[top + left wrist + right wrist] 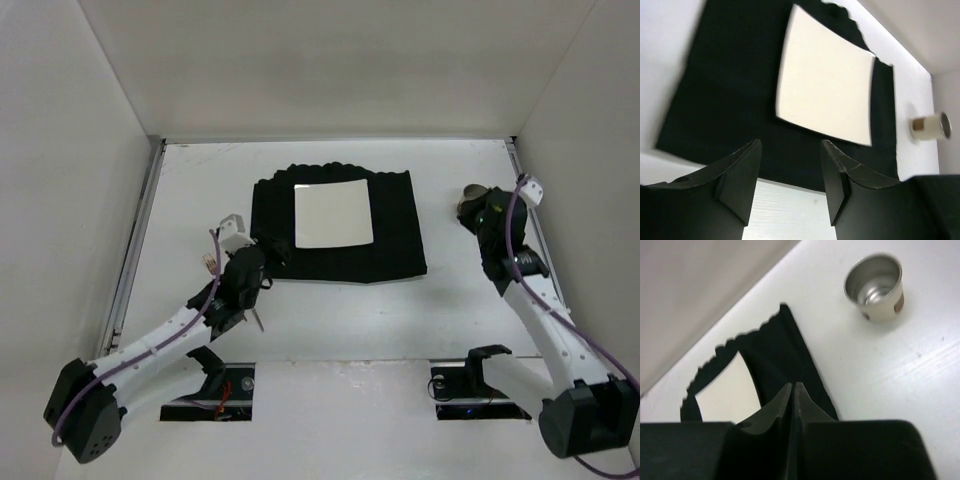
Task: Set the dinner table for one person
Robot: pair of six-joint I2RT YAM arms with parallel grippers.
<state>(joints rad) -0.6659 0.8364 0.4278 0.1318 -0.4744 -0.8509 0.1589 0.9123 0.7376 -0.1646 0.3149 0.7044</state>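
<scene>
Item 1, left pincer (790, 185): nearest entry, at the front left of the work area. Its jaws stand partly open. I see nothing gripped and nothing touching either finger (740, 175). Through the gap I see the near edge of the mat and a strip of bare white surface. From above, its tips sit over the mat's near left corner. They do not touch the cloth.

Item 2, dinner table (330, 320): large matte white surface. It runs from the arm bases at the near edge to the back wall and carries every item listed below.

Item 3, black cloth mat (395, 235): lies flat on the table, about midway across. Its far edge is wavy.

Item 4, square white plate (333, 215): rests on the mat, roughly central, with black cloth showing on all four sides.

Item 5, right pincer (794, 396): on the right side, farther out than the left one. Its jaws are pressed together, tip to tip, gripping nothing. In its own wrist view it touches neither mat nor cup.

Item 6, metal cup (875, 287): stands on bare table to the right of the mat, clear of the cloth. It is near the right pincer's tips and beyond them. The open mouth shows a shiny inside, and a brown patch marks its side. I cannot tell whether it is upright or tipped.
</scene>
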